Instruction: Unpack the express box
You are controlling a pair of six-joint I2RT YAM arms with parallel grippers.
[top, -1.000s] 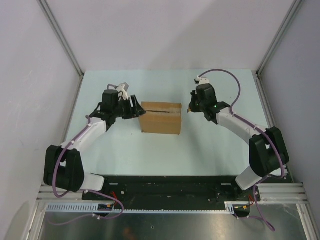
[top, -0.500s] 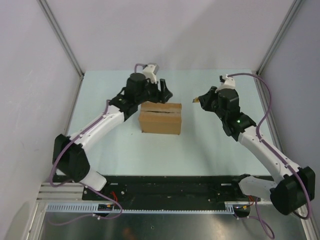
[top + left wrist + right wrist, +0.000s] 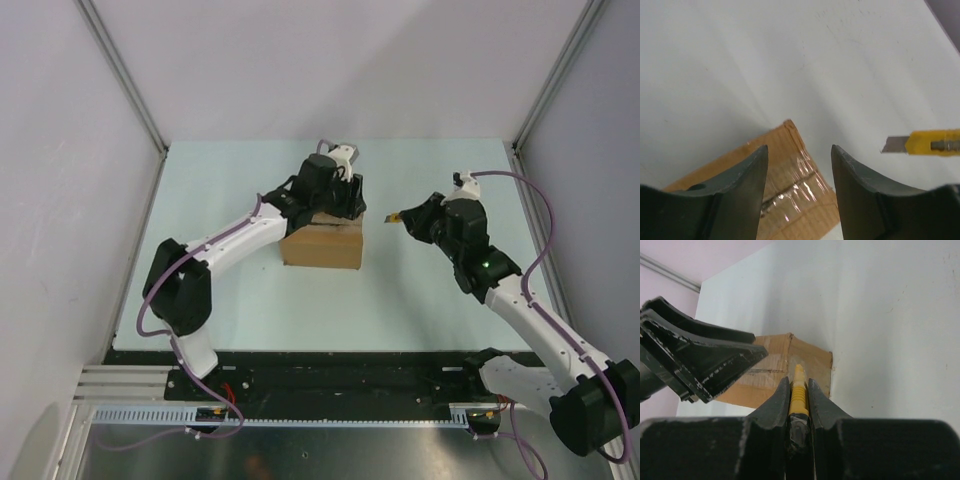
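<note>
Left fingers (image 3: 740,190) hang spread apart over the taped top of the cardboard box (image 3: 322,248), flaps down, mid-table (image 3: 300,300). Right fingers (image 3: 776,407) pinch a yellow knife (image 3: 798,387), blade out, near the box's right end but apart.

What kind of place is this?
Likely a lab robot test cell: two arms bolted to a pale table, plain panel walls on metal rails, one cardboard box, and a utility knife in the right pincer.
</note>
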